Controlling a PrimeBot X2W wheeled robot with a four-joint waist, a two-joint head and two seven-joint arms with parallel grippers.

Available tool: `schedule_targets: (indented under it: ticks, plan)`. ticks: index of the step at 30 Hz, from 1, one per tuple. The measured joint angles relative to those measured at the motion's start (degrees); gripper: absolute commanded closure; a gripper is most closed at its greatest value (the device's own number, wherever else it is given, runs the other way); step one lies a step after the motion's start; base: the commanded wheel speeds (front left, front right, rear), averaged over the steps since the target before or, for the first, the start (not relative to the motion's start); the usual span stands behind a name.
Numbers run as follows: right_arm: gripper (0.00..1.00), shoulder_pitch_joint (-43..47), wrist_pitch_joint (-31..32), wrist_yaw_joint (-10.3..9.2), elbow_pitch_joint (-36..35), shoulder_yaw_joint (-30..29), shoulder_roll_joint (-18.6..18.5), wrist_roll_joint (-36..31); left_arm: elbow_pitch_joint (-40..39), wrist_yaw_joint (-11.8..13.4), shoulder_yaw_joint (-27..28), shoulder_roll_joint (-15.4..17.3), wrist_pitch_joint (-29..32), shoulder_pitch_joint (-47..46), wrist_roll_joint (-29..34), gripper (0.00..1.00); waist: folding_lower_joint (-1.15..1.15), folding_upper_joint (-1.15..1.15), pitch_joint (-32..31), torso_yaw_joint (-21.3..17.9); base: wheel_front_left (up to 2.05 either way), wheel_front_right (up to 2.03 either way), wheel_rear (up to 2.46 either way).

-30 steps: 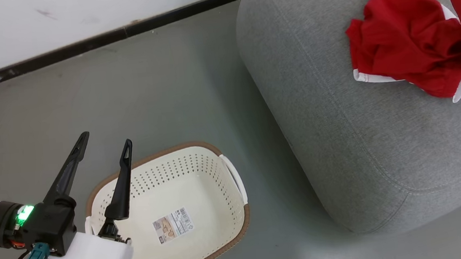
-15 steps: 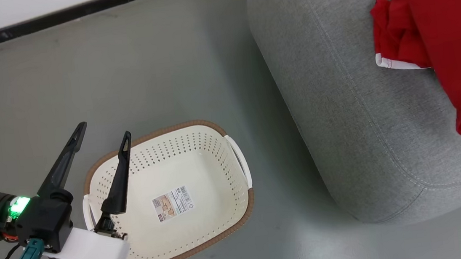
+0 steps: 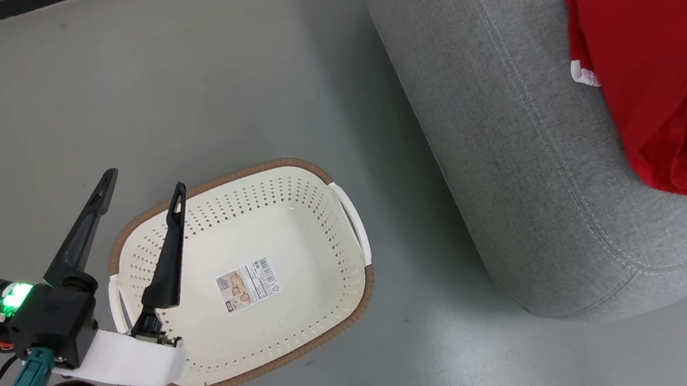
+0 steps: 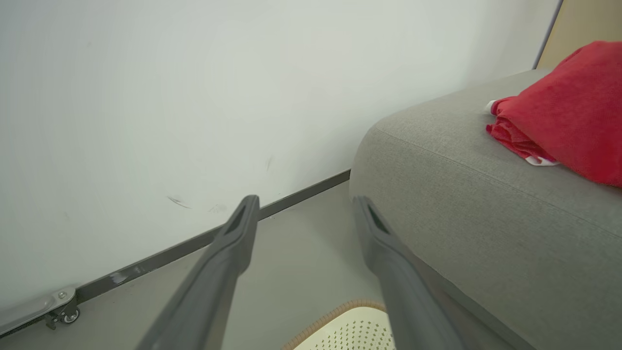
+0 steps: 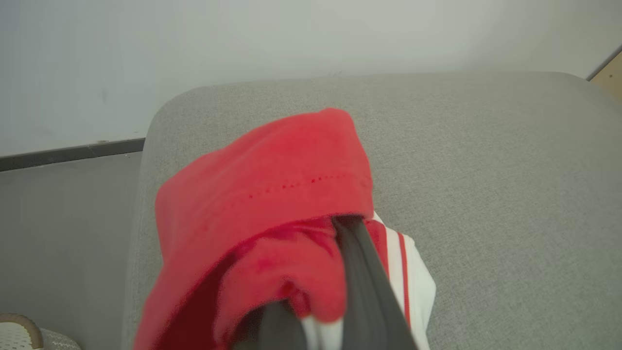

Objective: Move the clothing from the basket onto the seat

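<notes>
On the floor, head view, basket [image 3: 323,245]: near the seat [image 3: 502,140] but apart from it; nothing inside except the paper label [image 3: 247,284] on its bottom.
Head view, clothing [image 3: 639,51]: red heap over the seat's top at the frame's right edge, with white trim showing; I cannot split it cleanly into separate pieces.
Head view, left tool [image 3: 144,180]: fingers spread wide, holding nothing, poised over the basket's near rim.
Left wrist view, left tool [image 4: 305,200]: wide and bare, aimed toward the wall [image 4: 194,97] and floor [image 4: 301,262]; basket [image 4: 350,330] rim below; seat [image 4: 486,218] alongside, with clothing [image 4: 568,116] on it.
Right wrist view, right tool [image 5: 320,257]: pinched narrow, with clothing [image 5: 272,194] caught between the fingers and draped over them, above the seat [image 5: 486,170]; basket [image 5: 19,323] corner at lower left.
Done, by my reckoning: basket emptied, all red fabric over the seat.
Left, by my reckoning: release the held piece onto the seat; whether it touches the cushion I cannot tell.
</notes>
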Motion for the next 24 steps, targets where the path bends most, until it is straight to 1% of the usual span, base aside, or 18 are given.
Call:
schedule_targets:
  ticks: [4,8,9,10,11,12,13,15,16,24]
  plan:
    - [1.0,0.9,-1.0,0.01,2.0,0.3,1.6,0.0,0.0,0.1,0.2,0.0,0.0,-0.2,0.0,0.0,0.0,0.0,0.4,-0.7,0.0,0.0,0.0]
    - [1.0,1.0,-2.2,0.0,3.0,-0.2,1.6,0.3,0.5,0.1,0.2,0.0,-0.1,-0.3,0.0,0.0,0.0,0.0,0.3,-1.3,0.0,0.0,0.0]
    - [0.98,1.0,-2.3,0.0,3.2,-0.2,1.6,0.6,0.6,0.1,0.2,0.0,-0.1,-0.3,0.0,0.0,0.0,0.0,0.2,-1.4,0.0,0.0,0.0]
    - [0.88,1.1,-2.4,0.0,3.6,-0.3,1.7,0.7,0.7,0.1,0.2,0.0,-0.1,-0.3,0.0,0.0,0.0,0.0,0.1,-1.5,0.0,0.0,0.0]
    - [0.71,1.1,-2.4,0.0,4.0,-0.3,1.7,1.0,0.8,0.1,0.1,0.0,-0.2,-0.3,0.0,0.0,0.0,0.0,0.0,-1.7,0.0,0.0,0.0]
    - [0.59,1.3,-2.4,0.0,4.2,-0.1,1.7,1.1,1.0,0.1,0.1,-0.1,-0.2,-0.3,0.0,0.0,0.0,0.0,-0.1,-1.8,0.0,0.0,0.0]
    - [0.51,1.5,-2.5,0.0,4.4,0.1,1.8,1.1,1.1,0.1,0.0,-0.2,-0.4,-0.3,-0.1,0.0,0.0,0.0,-0.2,-1.9,0.0,0.0,0.0]
    - [0.09,1.7,-2.4,0.0,4.9,0.6,1.8,1.1,1.4,0.1,-0.3,-0.4,-0.7,-0.3,-0.1,0.0,0.0,0.0,-0.5,-2.2,0.0,0.0,0.0]
    - [0.0,1.8,-2.4,0.0,5.1,1.1,1.7,1.1,1.5,0.1,-0.4,-0.5,-0.8,-0.3,-0.1,0.0,0.0,0.0,-0.6,-2.3,0.0,0.0,0.0]
    - [0.0,2.0,-1.1,0.0,5.6,3.6,1.7,2.6,2.8,0.1,-1.0,-2.0,-2.0,-0.3,-0.6,0.0,0.0,0.0,-1.5,-3.2,0.0,0.0,0.0]
